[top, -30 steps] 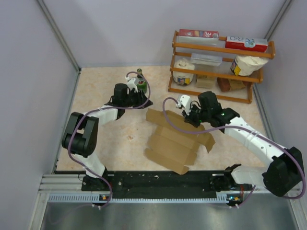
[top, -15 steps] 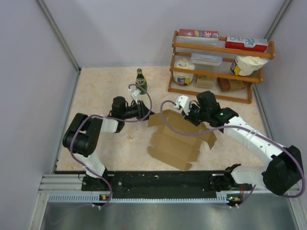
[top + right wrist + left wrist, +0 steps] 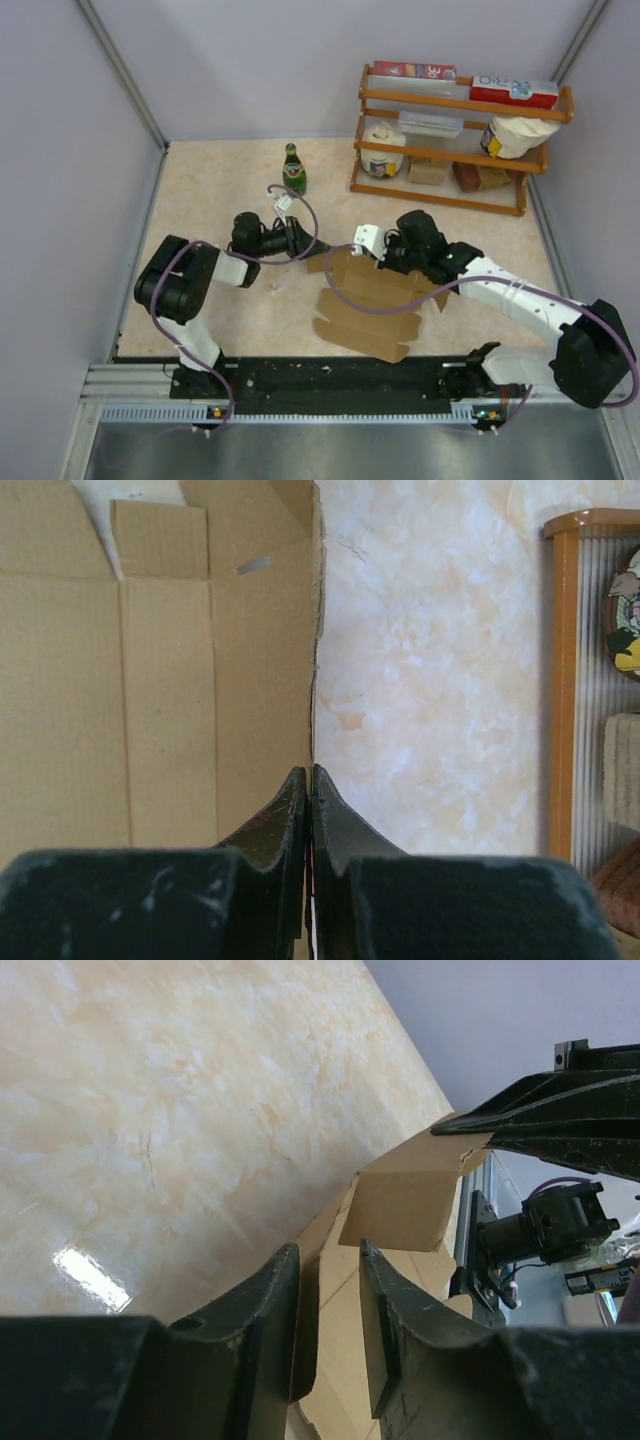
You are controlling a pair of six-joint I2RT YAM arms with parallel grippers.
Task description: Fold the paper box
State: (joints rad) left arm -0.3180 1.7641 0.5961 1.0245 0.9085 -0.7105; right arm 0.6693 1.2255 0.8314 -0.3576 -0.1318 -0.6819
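The paper box (image 3: 365, 305) is a plain brown cardboard sheet, partly folded, lying mid-table. My right gripper (image 3: 385, 258) sits at its far edge. In the right wrist view it (image 3: 311, 775) is shut on the thin edge of a raised panel (image 3: 150, 680). My left gripper (image 3: 308, 248) is low at the box's far left corner. In the left wrist view it (image 3: 328, 1265) is open, its fingers (image 3: 285, 1295) on either side of the cardboard's edge, with a raised flap (image 3: 400, 1200) just beyond them.
A green bottle (image 3: 291, 168) stands behind my left arm. A wooden rack (image 3: 455, 140) with cartons and bags stands at the back right, and its post shows in the right wrist view (image 3: 560, 680). The right arm (image 3: 560, 1120) looms past the flap.
My left gripper has come forward from beside the bottle to the box's far left corner. My right gripper has turned and come down a little, still holding the box's edge.
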